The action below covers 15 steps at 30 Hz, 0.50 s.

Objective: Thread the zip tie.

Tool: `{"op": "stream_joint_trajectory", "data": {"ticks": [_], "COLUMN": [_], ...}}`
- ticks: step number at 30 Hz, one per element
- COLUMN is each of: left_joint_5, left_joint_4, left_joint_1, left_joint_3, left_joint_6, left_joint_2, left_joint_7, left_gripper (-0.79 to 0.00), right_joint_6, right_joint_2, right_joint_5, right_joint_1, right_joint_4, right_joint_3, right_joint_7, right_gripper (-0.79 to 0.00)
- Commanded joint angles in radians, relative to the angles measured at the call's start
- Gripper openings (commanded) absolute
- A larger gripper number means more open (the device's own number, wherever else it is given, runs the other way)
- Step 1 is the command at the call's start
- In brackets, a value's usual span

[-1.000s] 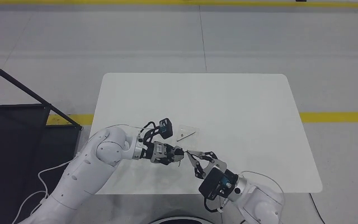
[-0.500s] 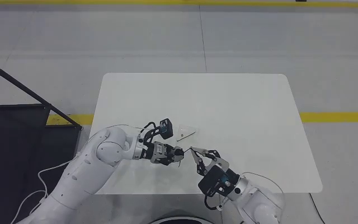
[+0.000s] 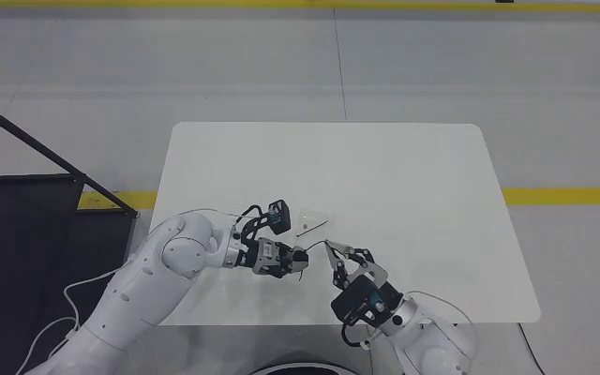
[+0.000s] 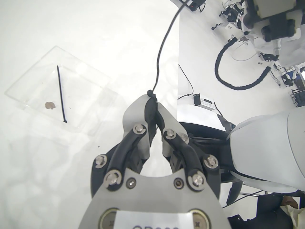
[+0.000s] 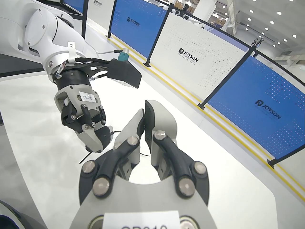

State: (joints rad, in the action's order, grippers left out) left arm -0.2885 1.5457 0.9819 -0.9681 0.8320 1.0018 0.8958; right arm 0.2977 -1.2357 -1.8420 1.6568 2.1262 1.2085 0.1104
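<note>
Right claw (image 3: pixel 328 247) farther from left claw (image 3: pixel 298 255)

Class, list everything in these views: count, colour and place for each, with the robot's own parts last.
table: one, white, under both arms
clear tray: one, transparent, on the table
second zip tie: one, black, lying in the tray
scrap: one, brown, in the tray, apart from that tie
zip tie: one, black, in the air between the grippers
barrier panels: several, blue and white, beyond the table
left gripper: one, grey-black, shut near the zip tie's head
right gripper: one, grey-black, shut on its far end
</note>
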Motion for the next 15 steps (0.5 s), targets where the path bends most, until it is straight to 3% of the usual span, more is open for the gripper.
{"op": "stream_joint_trajectory", "data": {"ticks": [1, 15], "left_joint_5": [0.0, 0.001], "left_joint_4": [0.0, -0.003], "left_joint_1": [-0.001, -0.009], "left_joint_3": [0.002, 0.013], "left_joint_6": [-0.001, -0.008], "left_joint_2": [-0.001, -0.006], "left_joint_7": [-0.002, -0.018], "left_gripper": [-0.785, -0.785], "right_joint_6": [0.01, 0.131], "right_joint_2": [0.001, 0.017], "right_joint_5": [-0.005, -0.05], "right_joint_1": [-0.002, -0.024], "right_joint_4": [-0.001, -0.005], "right_joint_3": [-0.003, -0.015], "right_joint_7": [0.002, 0.045], "right_gripper": [-0.785, -0.785]}}
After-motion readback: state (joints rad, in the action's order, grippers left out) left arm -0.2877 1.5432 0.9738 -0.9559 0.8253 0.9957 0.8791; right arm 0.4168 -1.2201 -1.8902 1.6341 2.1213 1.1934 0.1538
